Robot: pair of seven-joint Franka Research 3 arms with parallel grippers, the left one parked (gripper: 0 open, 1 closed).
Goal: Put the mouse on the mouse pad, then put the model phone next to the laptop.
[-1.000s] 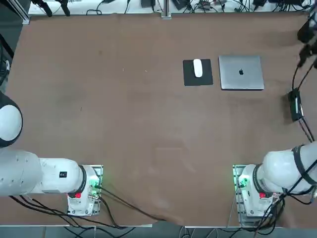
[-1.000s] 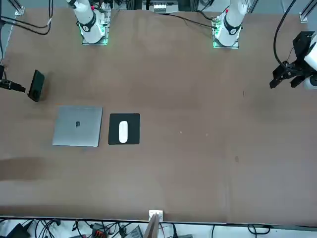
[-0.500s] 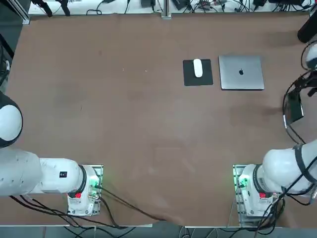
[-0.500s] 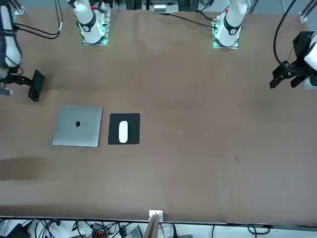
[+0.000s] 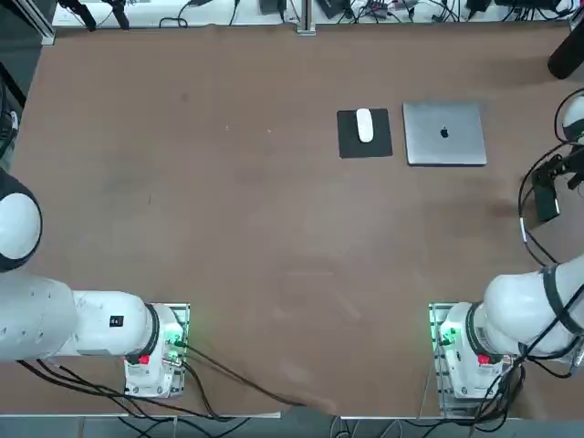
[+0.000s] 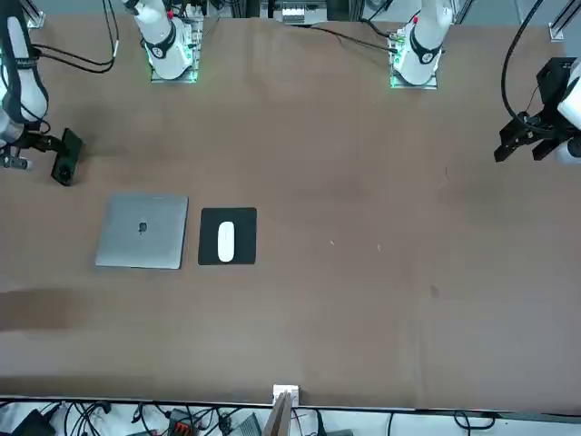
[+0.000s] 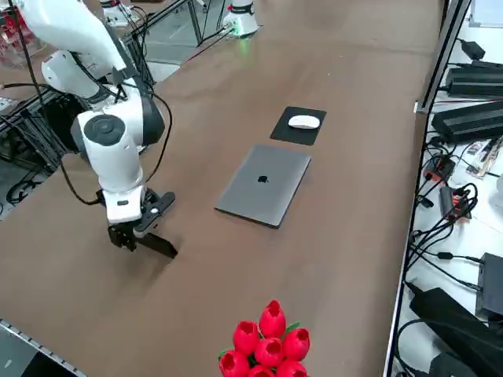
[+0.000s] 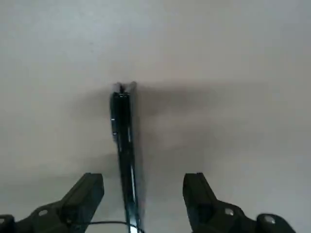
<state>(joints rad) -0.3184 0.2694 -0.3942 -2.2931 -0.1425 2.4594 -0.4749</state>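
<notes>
The white mouse (image 5: 364,125) lies on the black mouse pad (image 5: 365,147), just left of the closed silver laptop (image 5: 444,144). The dark model phone (image 5: 547,201) is at the table's right edge, nearer the robot than the laptop. My right gripper (image 8: 144,180) is open and straddles the phone (image 8: 124,141). The wrist view shows the phone edge-on, with a clear gap to each finger. In the right side view the gripper (image 7: 130,236) is low over the table, and the phone (image 7: 159,247) juts out from it.
Red tulips (image 7: 267,338) sit by the table's right edge, close to the phone. A black cable (image 5: 527,214) loops from the right arm beside the gripper. Power bricks and cables (image 7: 464,78) lie beyond the far edge.
My right arm has swung in from the table's far right corner and come down over the phone. Its fingers have stayed open. Mouse, pad and laptop have not moved.
</notes>
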